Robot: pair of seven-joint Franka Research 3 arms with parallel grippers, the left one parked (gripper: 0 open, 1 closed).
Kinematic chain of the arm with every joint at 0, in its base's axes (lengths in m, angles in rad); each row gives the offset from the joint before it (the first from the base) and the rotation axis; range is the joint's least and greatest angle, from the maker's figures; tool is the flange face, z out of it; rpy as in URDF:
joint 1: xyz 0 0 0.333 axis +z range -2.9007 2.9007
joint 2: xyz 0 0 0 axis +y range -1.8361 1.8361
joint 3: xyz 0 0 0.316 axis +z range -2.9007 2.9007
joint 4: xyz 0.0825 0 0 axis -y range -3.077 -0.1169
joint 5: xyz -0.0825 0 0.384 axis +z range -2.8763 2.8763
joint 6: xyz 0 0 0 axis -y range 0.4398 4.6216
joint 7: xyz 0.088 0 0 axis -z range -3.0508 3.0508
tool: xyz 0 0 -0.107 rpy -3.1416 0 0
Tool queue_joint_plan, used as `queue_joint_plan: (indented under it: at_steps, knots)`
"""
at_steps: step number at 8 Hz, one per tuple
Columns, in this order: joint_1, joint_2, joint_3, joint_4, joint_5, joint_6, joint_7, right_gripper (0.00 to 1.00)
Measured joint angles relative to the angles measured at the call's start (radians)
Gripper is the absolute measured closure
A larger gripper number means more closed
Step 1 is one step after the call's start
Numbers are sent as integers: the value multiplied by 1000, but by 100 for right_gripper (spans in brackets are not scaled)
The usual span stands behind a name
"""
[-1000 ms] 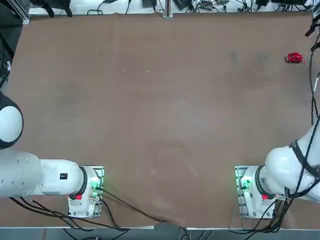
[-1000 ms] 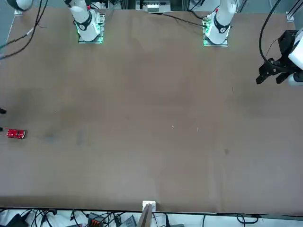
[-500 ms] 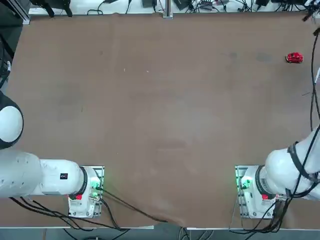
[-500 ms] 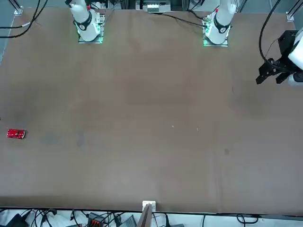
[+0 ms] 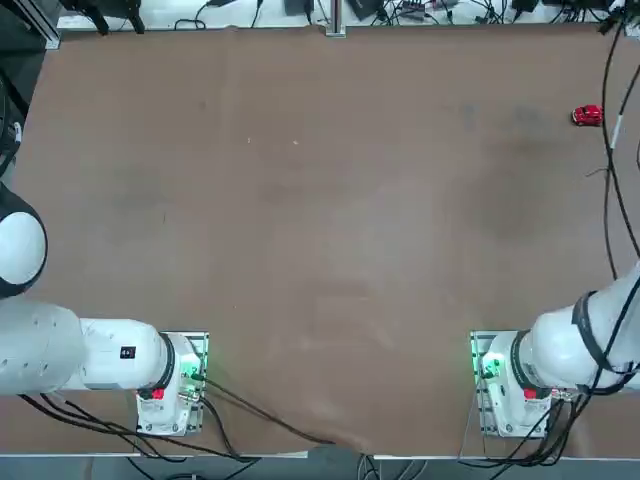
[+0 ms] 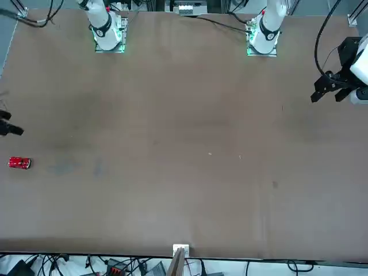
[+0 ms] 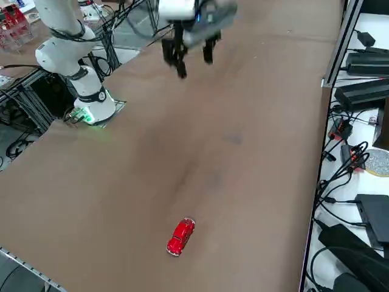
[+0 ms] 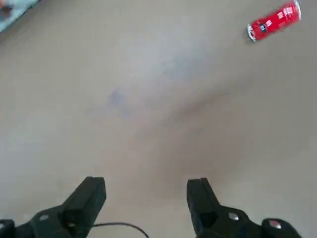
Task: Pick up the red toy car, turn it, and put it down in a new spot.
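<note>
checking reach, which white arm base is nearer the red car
The right arm's base, on the same side as the red car; the left base is farther. The right end effector hangs open above the table.

Robotics lab — bolted arms (image 5: 585,335), cables (image 7: 340,176), broad brown table (image 5: 320,220)

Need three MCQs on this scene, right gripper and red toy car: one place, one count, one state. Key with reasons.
1. Where is the red toy car?
A) on the tabletop
B) on a robot base
C) between the fingertips

2. How many toy cars are on the table?
A) three
B) one
C) two

3. How is the right gripper?
A) shut and empty
B) shut on the car
C) open and empty

1: A, the car rests on the brown surface in the right side view.
2: B, each view shows a single car.
3: C, the wrist view shows the fingers apart, nothing between them.
</note>
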Motion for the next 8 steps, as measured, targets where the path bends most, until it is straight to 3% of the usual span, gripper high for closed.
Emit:
queue_joint_plan:
  at_steps: [3, 4, 6, 8]
  knots:
    - [23, -205, 212, -192, -158, 29, -231, 0]
    - [30, -259, 243, -263, -163, 80, -247, 0]
    - [43, -311, 247, -362, -162, 132, -273, 0]
    - [67, -312, 239, -396, -160, 153, -267, 0]
